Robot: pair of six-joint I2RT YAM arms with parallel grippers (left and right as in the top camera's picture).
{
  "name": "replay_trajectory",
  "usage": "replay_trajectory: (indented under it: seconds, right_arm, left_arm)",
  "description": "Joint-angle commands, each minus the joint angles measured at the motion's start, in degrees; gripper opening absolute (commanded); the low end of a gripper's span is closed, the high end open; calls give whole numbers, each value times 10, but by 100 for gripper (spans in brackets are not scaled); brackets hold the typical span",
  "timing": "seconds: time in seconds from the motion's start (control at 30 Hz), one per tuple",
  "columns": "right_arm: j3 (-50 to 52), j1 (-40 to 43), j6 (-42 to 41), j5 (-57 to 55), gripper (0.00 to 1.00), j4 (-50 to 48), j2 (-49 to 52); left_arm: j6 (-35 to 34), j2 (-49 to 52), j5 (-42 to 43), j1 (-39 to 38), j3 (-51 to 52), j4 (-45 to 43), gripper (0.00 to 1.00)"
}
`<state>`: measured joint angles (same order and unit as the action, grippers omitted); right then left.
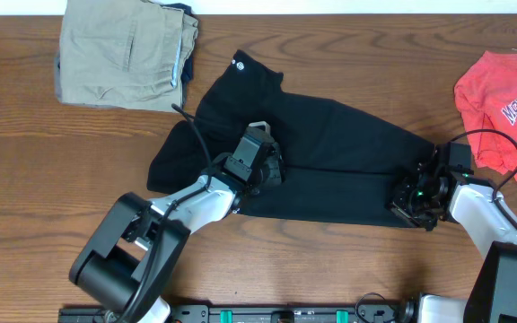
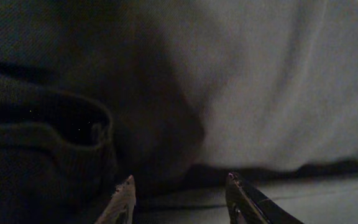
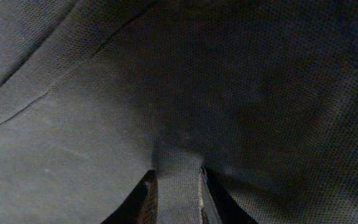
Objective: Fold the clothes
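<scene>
A soft, fine-meshed black short-sleeved shirt [image 1: 330, 135] lies doubled lengthwise on a wooden table [image 1: 330, 260], spanning both tools. The right gripper [image 3: 179, 186] is low over the cloth at one end, its jaws part open. The left gripper [image 2: 179, 190] hovers mid-shirt, jaws apart and empty, a thick rolled fold just to its left.

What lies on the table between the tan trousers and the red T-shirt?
The black shirt lies between them; the left gripper and the right gripper are both over it. The overhead view shows this.
</scene>
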<state>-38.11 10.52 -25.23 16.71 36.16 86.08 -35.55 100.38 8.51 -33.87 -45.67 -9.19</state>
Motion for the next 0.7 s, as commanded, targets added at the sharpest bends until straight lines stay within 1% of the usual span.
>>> replay_trajectory:
  seconds: [0.0,0.13,0.2,0.27,0.37,0.43,0.53,0.67]
  right_arm:
    - [10,-4,0,-4,23,0,-2]
    - [10,-4,0,-4,23,0,-2]
    - [10,-4,0,-4,22,-1,-2]
    - [10,-4,0,-4,22,-2,-2]
    - [10,-4,0,-4,23,-2,-2]
    - [10,-4,0,-4,22,-2,-2]
    - [10,-4,-1,-3,22,-1,-2]
    - [11,-6,-9,-3,20,-1,-2]
  left_arm:
    - [14,-54,-15,2,-1,17,50]
    - [40,-133,-16,3,-1,85,51]
    - [41,-169,-18,6,-1,137,59]
    - [42,-191,-22,12,-1,190,60]
    - [42,-198,-51,26,-1,284,61]
    - [42,-188,-55,38,2,326,61]
    - [43,-162,-35,57,8,349,62]
    - [56,-120,-4,75,8,334,62]
